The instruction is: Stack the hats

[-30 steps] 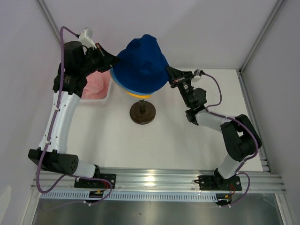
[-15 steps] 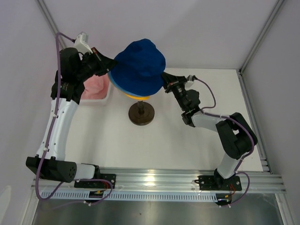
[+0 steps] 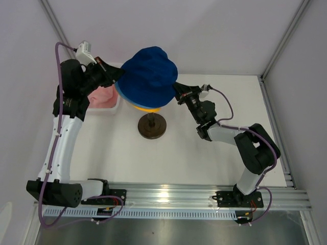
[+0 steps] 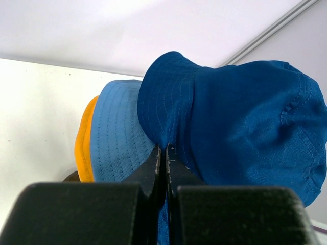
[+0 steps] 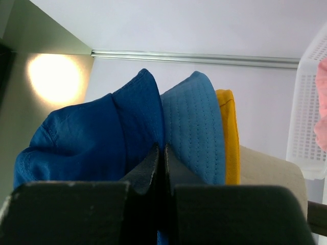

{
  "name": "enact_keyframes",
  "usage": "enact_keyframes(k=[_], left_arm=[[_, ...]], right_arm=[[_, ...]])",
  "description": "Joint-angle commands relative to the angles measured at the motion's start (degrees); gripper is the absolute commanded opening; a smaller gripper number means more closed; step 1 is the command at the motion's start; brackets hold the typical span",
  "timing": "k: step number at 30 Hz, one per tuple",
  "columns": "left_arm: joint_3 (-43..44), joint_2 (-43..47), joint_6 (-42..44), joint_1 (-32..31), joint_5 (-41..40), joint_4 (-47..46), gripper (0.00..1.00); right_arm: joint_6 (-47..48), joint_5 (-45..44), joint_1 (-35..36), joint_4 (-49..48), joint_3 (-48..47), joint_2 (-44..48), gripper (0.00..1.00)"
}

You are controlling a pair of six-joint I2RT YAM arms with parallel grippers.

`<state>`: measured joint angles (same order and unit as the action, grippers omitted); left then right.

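Note:
The dark navy hat (image 3: 148, 74) is held over the light blue hat (image 3: 119, 93) and the yellow hat (image 3: 148, 106), which sit on the mannequin head. My left gripper (image 3: 118, 75) is shut on the navy brim at its left edge. My right gripper (image 3: 177, 90) is shut on the brim at its right edge. In the left wrist view the gripper (image 4: 163, 149) pinches navy cloth (image 4: 240, 127), with light blue (image 4: 117, 138) and yellow (image 4: 82, 145) beside it. The right wrist view shows its gripper (image 5: 163, 147) pinching the navy brim (image 5: 87, 143). The pale pink hat (image 3: 103, 96) lies at the left.
The pink hat lies in a white tray (image 3: 117, 104) at the back left. The mannequin's dark brown round base (image 3: 152, 127) stands mid-table under the hats. Its cream head (image 5: 271, 173) shows in the right wrist view, with a white basket (image 5: 306, 122) behind.
Both grippers have moved left with the navy hat between them. The hat now sits flatter and lower over the light blue and yellow hats.

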<state>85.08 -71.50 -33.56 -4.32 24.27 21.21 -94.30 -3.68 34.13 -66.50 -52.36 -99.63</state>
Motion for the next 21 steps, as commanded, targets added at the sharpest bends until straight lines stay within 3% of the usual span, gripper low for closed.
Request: enact_keyframes(k=[1,6,13,20,21], left_arm=[[-3.51,0.49,2.18,1.86,-2.91,6.65,0.01],[-2.38,0.66,3.50,1.86,-4.58,7.61,0.02],[-2.02,1.54,4.56,1.86,-3.44,7.70,0.03],[1.48,0.41,6.23,1.86,-2.74,8.76,0.09],[2.80,-0.12,6.40,1.86,-1.69,9.45,0.09]], right_arm=[[6.06,2.01,2.52,16.31,3.75,-4.60,0.00],[8.33,2.37,4.19,12.98,5.15,-6.36,0.00],[17.47,-2.46,4.37,15.17,8.59,-0.04,0.01],[21.18,-4.31,4.28,17.63,7.27,7.34,0.27],[20.83,-4.58,4.19,17.72,6.57,8.39,0.36]])
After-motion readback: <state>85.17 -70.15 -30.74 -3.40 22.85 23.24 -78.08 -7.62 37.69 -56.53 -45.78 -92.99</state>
